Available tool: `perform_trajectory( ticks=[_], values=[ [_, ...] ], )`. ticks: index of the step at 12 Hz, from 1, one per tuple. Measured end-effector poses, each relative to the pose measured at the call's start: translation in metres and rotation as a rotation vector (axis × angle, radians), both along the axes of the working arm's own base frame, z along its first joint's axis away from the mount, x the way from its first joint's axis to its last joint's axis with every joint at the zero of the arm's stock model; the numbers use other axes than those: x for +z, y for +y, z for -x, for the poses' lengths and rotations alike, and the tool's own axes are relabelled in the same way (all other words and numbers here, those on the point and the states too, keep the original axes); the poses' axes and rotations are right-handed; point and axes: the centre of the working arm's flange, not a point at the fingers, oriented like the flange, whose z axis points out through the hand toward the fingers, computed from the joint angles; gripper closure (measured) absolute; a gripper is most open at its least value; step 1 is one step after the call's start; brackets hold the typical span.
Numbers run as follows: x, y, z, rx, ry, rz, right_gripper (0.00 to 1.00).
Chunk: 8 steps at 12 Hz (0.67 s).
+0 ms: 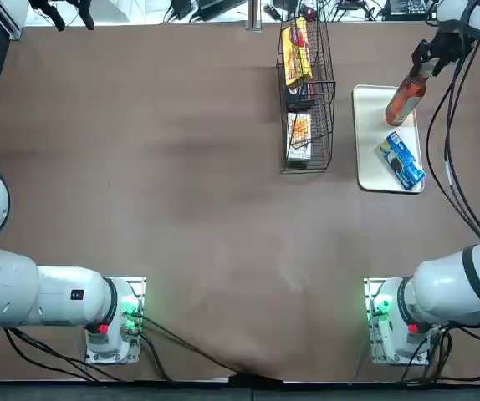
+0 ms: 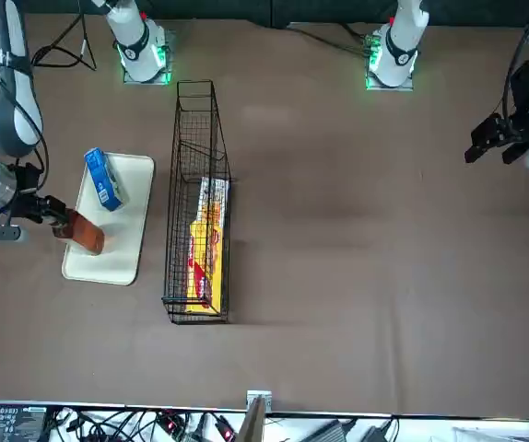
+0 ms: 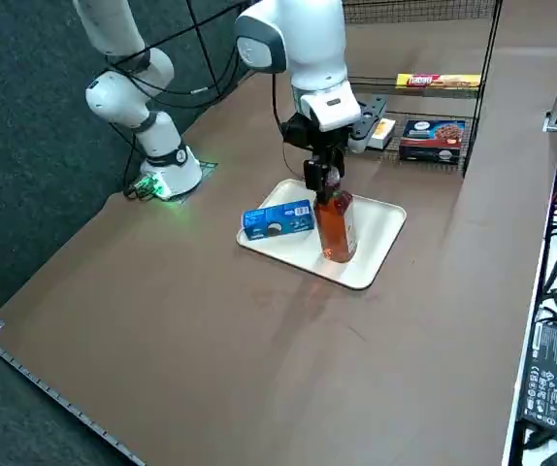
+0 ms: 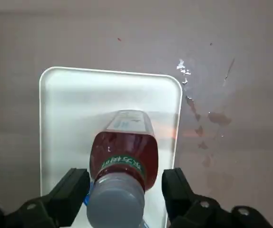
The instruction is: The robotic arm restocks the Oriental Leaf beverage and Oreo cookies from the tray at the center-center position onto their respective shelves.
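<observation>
The Oriental Leaf beverage (image 3: 335,228) is a clear bottle of orange-brown tea. It stands upright at the far end of the white tray (image 1: 369,167). My right gripper (image 3: 321,177) comes down from above, and its black fingers (image 4: 74,190) are open around the bottle's neck just under the cap (image 4: 115,202). The bottle's base looks to rest on the tray (image 4: 70,109). The Oreo cookies (image 1: 402,159) are a blue packet lying on the tray's near end, apart from the gripper. The black wire shelves (image 1: 307,92) stand just left of the tray and hold yellow and orange packets.
The shelves (image 3: 424,107) rise taller than the bottle and carry a dark box on a lower tier and a yellow bar on a higher one. Black cables (image 1: 453,159) trail from the right arm past the tray's outer side. The table's right edge lies well beyond the tray.
</observation>
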Motion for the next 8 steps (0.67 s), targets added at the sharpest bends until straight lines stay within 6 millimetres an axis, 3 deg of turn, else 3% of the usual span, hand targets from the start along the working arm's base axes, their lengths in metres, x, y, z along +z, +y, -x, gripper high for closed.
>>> perform_trajectory(
  ticks=[8],
  values=[
    [-0.0042,0.0040,0.0012,0.006,0.009,-0.003,0.15]
  ],
)
